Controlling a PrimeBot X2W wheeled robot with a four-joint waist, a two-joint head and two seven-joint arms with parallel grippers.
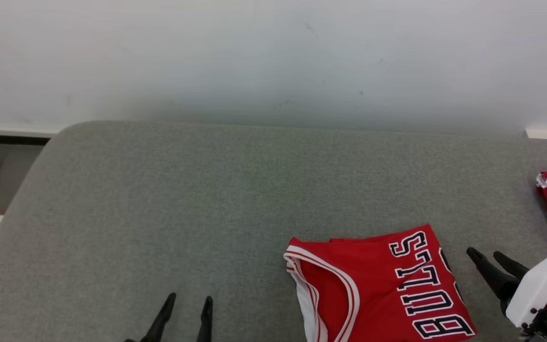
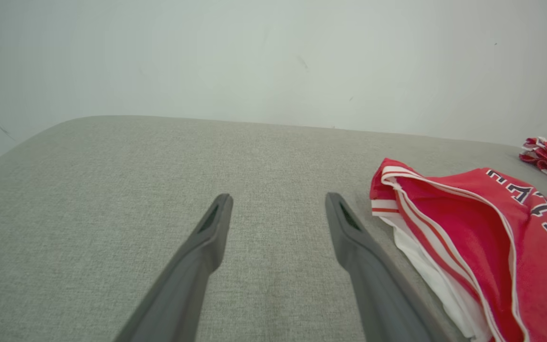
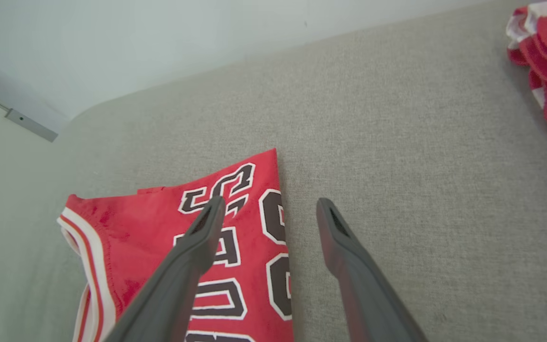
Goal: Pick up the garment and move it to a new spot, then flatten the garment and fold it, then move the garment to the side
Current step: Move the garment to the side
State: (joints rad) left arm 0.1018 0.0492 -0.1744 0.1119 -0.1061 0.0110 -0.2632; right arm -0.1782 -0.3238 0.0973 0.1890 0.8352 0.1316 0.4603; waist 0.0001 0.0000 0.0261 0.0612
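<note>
The folded jersey [image 1: 378, 285] lay at the near right of the bench [image 1: 207, 190], its lettering running near to far. The right tool [image 1: 484, 253], wide and empty, sat just right of it. The left tool [image 1: 190, 297], also wide, stood well off to the left.
</note>
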